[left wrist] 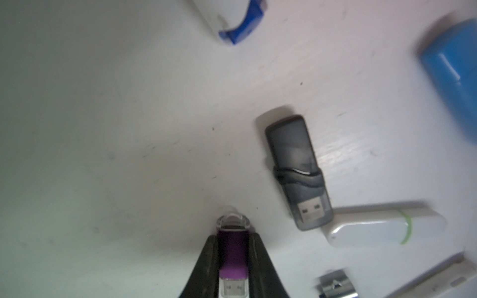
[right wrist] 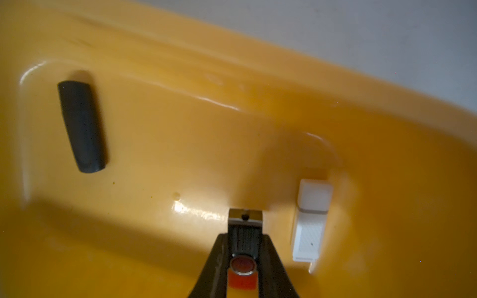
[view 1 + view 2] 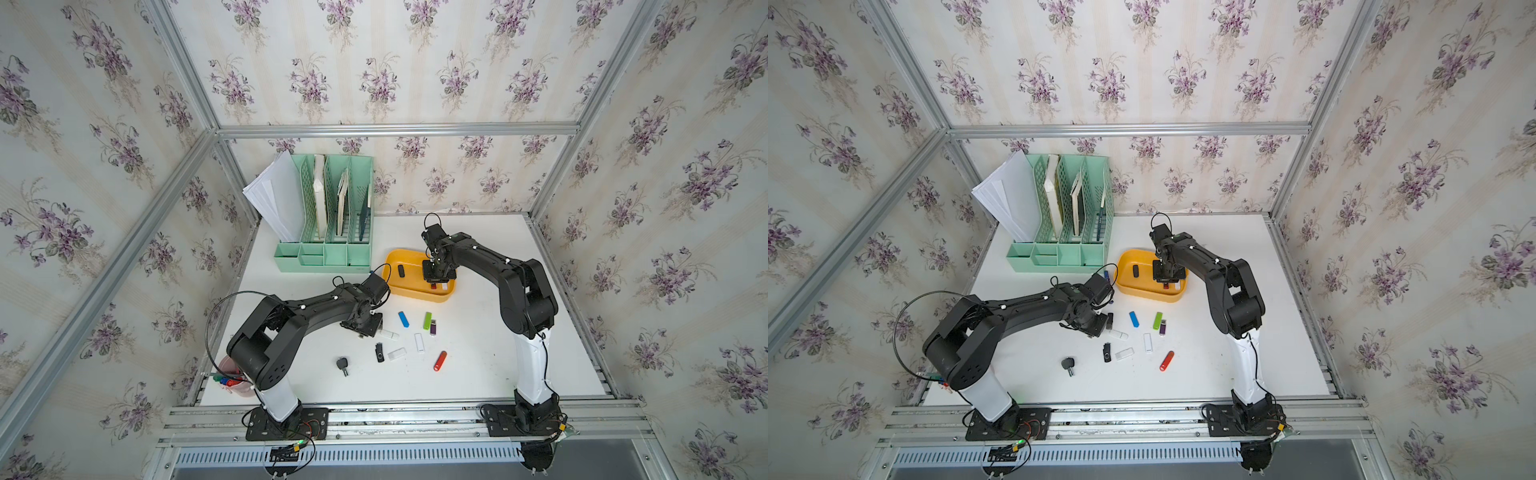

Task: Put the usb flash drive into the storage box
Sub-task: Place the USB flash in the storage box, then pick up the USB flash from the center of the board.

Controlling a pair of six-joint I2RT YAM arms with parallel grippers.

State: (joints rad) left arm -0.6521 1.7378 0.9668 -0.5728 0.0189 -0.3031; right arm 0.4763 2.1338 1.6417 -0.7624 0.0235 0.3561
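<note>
Your right tool is clamped on a red-and-metal flash drive, low inside the yellow storage box, beside a white drive. Your left tool grips a purple flash drive over the white surface, near a smoky grey drive.

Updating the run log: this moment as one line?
left gripper: shut on purple drive | right gripper: shut on red drive above storage box | inside: black drive, white drive
</note>
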